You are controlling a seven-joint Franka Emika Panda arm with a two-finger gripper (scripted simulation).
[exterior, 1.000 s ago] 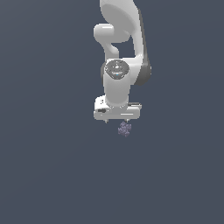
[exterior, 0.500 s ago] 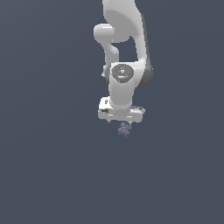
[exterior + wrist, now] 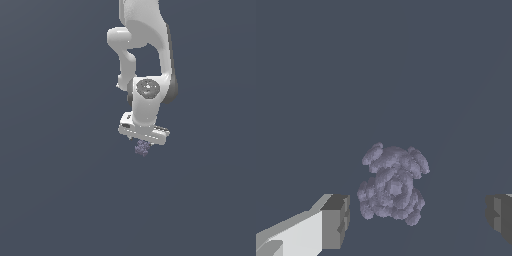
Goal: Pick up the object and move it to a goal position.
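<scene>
The object (image 3: 142, 148) is a small bumpy purple-grey cluster lying on the dark grey floor, just below the white hand in the exterior view. My gripper (image 3: 144, 142) hangs right over it, pointing down. The wrist view shows the object (image 3: 392, 187) between my two dark fingertips (image 3: 336, 220), with a gap on each side. The gripper (image 3: 417, 217) is open and touches nothing.
A uniform dark grey floor (image 3: 60, 200) surrounds the object on all sides. The white arm (image 3: 145, 45) rises above the gripper to the top of the exterior view. No other objects and no goal marker show.
The hand has come down a little and shifted slightly to the exterior view's right, closing in on the object. The object has not moved.
</scene>
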